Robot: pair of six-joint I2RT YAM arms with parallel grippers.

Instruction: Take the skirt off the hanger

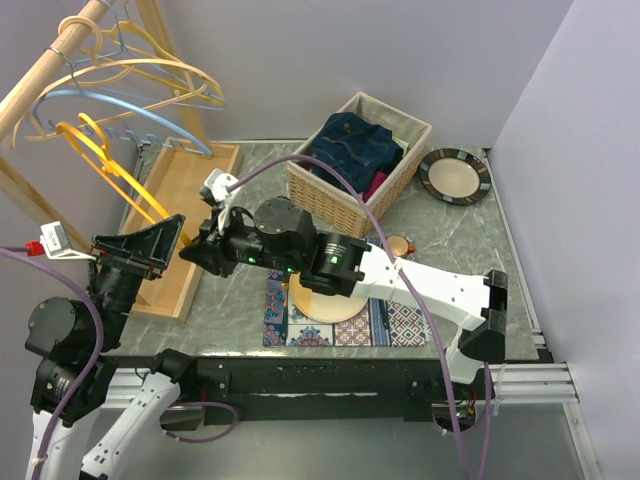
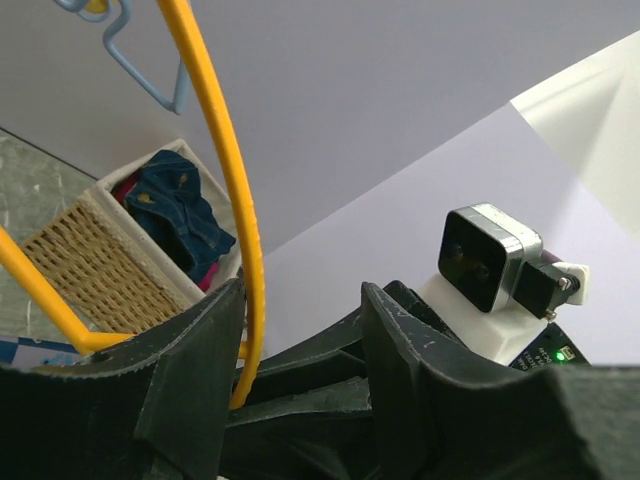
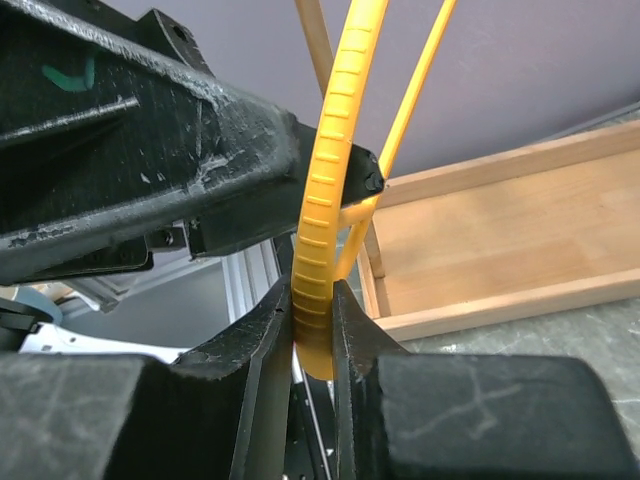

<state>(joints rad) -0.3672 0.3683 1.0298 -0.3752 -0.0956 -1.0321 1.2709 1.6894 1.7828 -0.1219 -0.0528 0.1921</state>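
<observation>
A yellow plastic hanger [image 1: 108,163] is held bare in the air, off the wooden rail at the upper left. A blue denim garment [image 1: 352,146], apparently the skirt, lies in the wicker basket [image 1: 330,206]; it also shows in the left wrist view [image 2: 182,212]. My right gripper [image 1: 196,252] is shut on the hanger's lower end, with the ribbed yellow arm [image 3: 335,150] pinched between its fingers [image 3: 262,340]. My left gripper [image 1: 150,243] is open. The yellow hanger arm [image 2: 236,200] passes between its jaws close to the left finger [image 2: 195,370].
Wooden and blue hangers [image 1: 150,72] hang on the rail [image 1: 50,65]. A wooden tray [image 1: 195,195] lies under the hangers. A striped plate [image 1: 455,175] sits at the back right. A patterned mat [image 1: 400,325] with a round wooden board and a small cup [image 1: 398,245] lies in the middle.
</observation>
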